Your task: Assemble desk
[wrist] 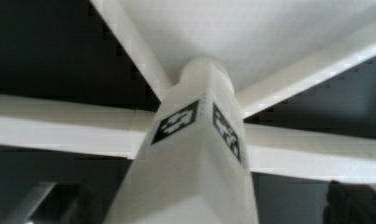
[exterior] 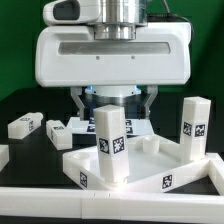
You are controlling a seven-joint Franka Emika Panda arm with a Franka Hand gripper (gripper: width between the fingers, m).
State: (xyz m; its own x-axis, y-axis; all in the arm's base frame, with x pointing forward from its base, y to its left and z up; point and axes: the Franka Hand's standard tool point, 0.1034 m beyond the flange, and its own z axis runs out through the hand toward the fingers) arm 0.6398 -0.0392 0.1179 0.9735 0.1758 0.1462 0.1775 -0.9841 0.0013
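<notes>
The desk tabletop (exterior: 135, 183) is a white plastic slab with a raised rim. It lies flat on the black worktop (exterior: 30, 105), and black-and-white square tags show on its near edge. Two white square-section legs stand upright on it. One tagged leg (exterior: 110, 146) rises at the tabletop's near corner. A second upright leg (exterior: 193, 126) stands at the corner toward the exterior view's right and also carries a tag.

Off the tabletop, toward the exterior view's left, a loose leg (exterior: 24, 126) and another loose leg (exterior: 57, 130) lie flat on the worktop. A long white bar (exterior: 60, 205) runs just in front of the tabletop's near edge.

The end effector (exterior: 113, 101) hangs above the tagged leg at the tabletop's near corner, under the big white robot body (exterior: 110, 55). Its two dark fingers (exterior: 78, 104) stand wide apart. A white part shows between them, and neither finger visibly presses on it.

Only the exterior view shows the whole layout: the tabletop, both upright legs and the loose ones. The wrist view looks steeply down along one leg standing on the tabletop and shows it in the middle of its picture. It shows two tagged faces of that leg (wrist: 203, 150) meeting at one corner edge, with white rim bands of the tabletop (wrist: 60, 125) running out from the leg's far end. The dark fingers show at the bottom left and right of that view.
</notes>
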